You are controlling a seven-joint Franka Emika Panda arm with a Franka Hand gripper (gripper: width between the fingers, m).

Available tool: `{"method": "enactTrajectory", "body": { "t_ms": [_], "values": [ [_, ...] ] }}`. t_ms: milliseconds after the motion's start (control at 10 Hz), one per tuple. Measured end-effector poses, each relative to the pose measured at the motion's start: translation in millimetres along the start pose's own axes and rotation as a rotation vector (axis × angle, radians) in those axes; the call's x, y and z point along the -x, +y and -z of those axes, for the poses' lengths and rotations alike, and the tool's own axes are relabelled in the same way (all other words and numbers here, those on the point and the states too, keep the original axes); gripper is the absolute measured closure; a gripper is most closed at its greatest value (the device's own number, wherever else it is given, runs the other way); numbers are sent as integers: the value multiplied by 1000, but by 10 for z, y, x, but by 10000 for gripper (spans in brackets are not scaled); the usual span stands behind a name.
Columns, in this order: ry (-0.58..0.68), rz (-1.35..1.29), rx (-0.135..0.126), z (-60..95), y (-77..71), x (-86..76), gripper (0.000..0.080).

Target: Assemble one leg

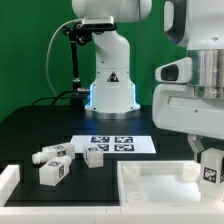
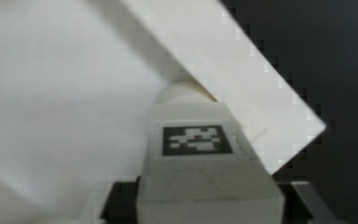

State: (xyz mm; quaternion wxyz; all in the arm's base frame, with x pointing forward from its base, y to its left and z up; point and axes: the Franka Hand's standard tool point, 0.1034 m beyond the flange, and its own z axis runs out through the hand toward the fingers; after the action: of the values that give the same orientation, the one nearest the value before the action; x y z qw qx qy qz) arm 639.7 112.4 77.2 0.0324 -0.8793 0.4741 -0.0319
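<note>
My gripper (image 1: 209,160) is shut on one leg (image 1: 211,170), a small white block with a black-and-white tag. It holds the leg upright over the near corner of the large white tray (image 1: 150,190), on the exterior view's right. In the wrist view the leg (image 2: 197,140) fills the space between the two dark fingers (image 2: 133,200) of the gripper (image 2: 211,208), and its tip points at the tray's corner (image 2: 247,90). I cannot tell whether the leg touches the tray. Three more legs lie on the black table: two at the left (image 1: 52,155) (image 1: 52,172) and one nearer the middle (image 1: 95,153).
The marker board (image 1: 122,143) lies flat behind the tray. The arm's white base (image 1: 110,80) stands at the back in front of a green screen. A white raised piece (image 1: 8,180) sits at the exterior view's left edge.
</note>
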Motion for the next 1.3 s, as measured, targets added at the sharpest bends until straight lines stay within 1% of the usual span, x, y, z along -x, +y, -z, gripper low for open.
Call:
{"method": "enactTrajectory", "body": {
  "t_ms": [100,200,400,500,600,700,800,900,1200,1300],
  "values": [
    [-21,-188,-10,-4,10,-20,514],
    [-27,-307,-11,-2,17,-32,514],
    [-26,-277,-11,-4,18,-32,513],
    [-18,-191,-8,0,16,-38,513],
    [-8,1,-7,11,4,-45,311],
    [-2,187,-10,19,-2,-70,311],
    [-3,392,-6,26,-5,-84,187],
    [-9,551,-1,17,0,-65,157],
    [0,782,8,18,11,-92,152],
    [16,999,26,23,7,-106,150]
  ]
}}
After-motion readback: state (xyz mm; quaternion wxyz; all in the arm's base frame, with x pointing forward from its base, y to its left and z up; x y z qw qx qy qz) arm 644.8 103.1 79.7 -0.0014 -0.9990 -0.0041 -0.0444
